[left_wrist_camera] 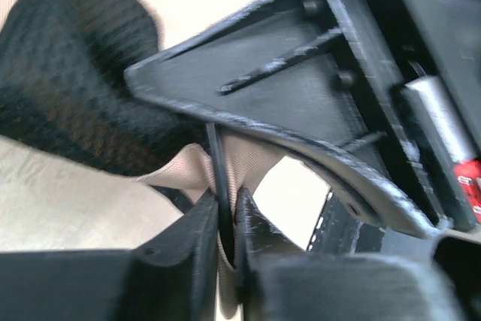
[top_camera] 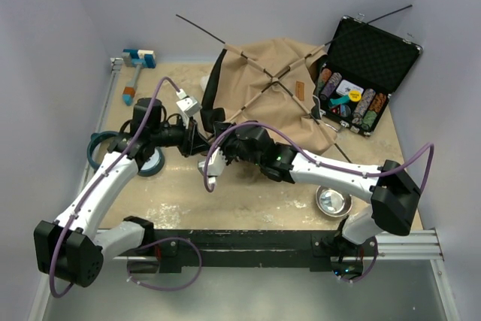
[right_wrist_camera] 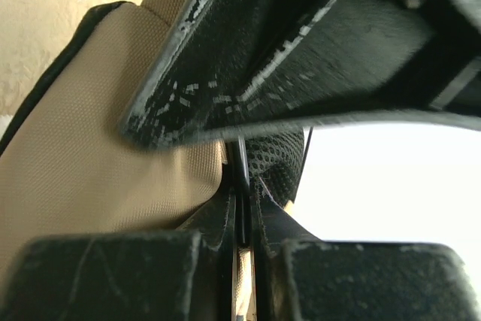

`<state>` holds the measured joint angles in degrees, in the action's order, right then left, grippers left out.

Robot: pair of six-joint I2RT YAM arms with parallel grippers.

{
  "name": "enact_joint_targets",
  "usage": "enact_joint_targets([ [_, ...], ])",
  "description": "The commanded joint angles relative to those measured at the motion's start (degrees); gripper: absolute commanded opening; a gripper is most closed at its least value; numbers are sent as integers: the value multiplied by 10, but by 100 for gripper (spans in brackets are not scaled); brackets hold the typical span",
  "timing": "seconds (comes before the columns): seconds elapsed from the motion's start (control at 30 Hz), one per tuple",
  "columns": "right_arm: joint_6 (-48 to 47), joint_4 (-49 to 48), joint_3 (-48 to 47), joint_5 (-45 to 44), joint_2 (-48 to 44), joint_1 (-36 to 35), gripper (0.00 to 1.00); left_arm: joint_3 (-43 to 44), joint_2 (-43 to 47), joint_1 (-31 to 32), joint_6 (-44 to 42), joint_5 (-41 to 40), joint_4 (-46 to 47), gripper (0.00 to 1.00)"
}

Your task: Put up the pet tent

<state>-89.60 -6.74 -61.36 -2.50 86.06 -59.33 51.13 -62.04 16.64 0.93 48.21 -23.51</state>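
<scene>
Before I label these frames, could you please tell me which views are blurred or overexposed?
Top external: sharp, evenly lit, pet tent clear. Left wrist: left tool soft and close, bright gaps blown out. Right wrist: right tool blurred near the lens, right side washed out.

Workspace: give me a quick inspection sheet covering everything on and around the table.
Surface: table beige, scuffed.
Job's things: pet tent lying slack, poles crossed on top.
Clutter: open chip case, metal bowl, teal ring, blue-and-white tool.
Hands: left hand and right hand each pinch the tent's edge.
Cables: purple cables hang in loose loops.
Surroundings: plain pale walls.
</scene>
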Motion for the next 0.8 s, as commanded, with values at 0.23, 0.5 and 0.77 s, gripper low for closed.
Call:
enact_joint_targets([
  [0.23, 86, -36, -10, 8, -41, -25, 40, -12, 54, 6, -106, -30, -16, 0],
  [0.5, 281, 59, -56, 23, -96, 32, 83, -69, 104, -14, -162, -48, -46, 0],
  [0.77, 476, 161, -131, 43, -102, 150, 87, -72, 89, -19, -204, -56, -39, 0],
])
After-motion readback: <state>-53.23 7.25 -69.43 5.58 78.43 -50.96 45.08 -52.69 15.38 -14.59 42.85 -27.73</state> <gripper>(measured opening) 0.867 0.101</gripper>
